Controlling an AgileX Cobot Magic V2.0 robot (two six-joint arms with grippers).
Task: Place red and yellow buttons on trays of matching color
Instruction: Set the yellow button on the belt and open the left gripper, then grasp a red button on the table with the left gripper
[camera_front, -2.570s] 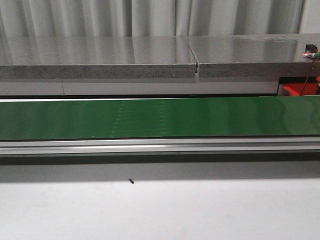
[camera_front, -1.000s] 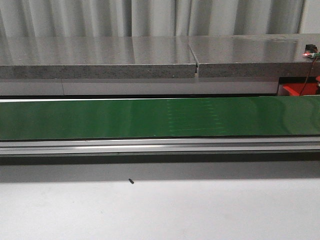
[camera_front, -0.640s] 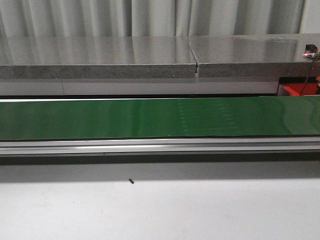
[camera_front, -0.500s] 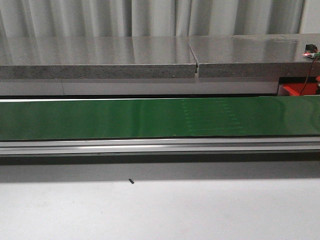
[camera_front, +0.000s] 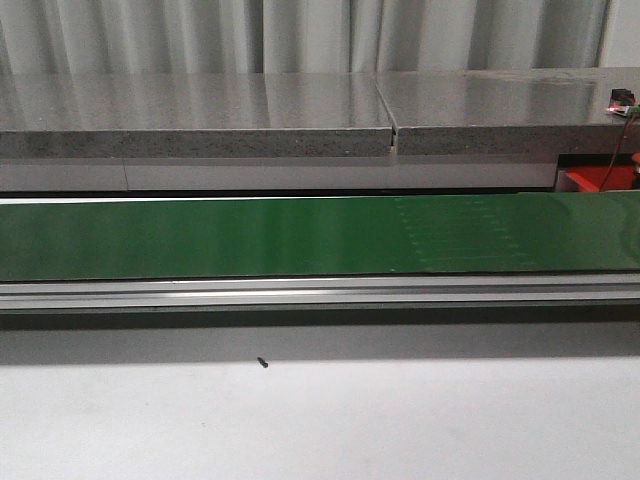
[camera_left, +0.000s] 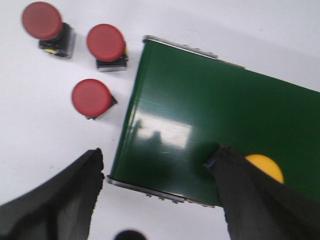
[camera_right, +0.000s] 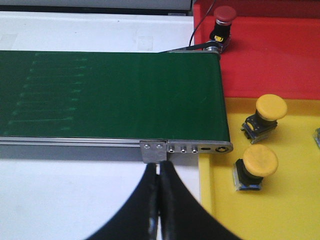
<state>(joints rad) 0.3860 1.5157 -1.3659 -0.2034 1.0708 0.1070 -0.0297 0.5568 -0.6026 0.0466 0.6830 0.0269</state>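
White tabletop flanks the green belt (camera_left: 210, 120). Two yellow buttons (camera_right: 260, 162) sit on the yellow tray (camera_right: 260, 215), one red button (camera_right: 223, 19) on the red tray (camera_right: 270, 65). Three red buttons (camera_left: 92, 97) and one yellow button (camera_left: 265, 167) wait beside the empty, partly open left gripper (camera_left: 155, 180); the right gripper (camera_right: 159, 187) is closed, empty.

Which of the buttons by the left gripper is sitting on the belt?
Only the yellow button, half hidden behind one finger of the left gripper, is on the green belt. The three red buttons rest on the white table.
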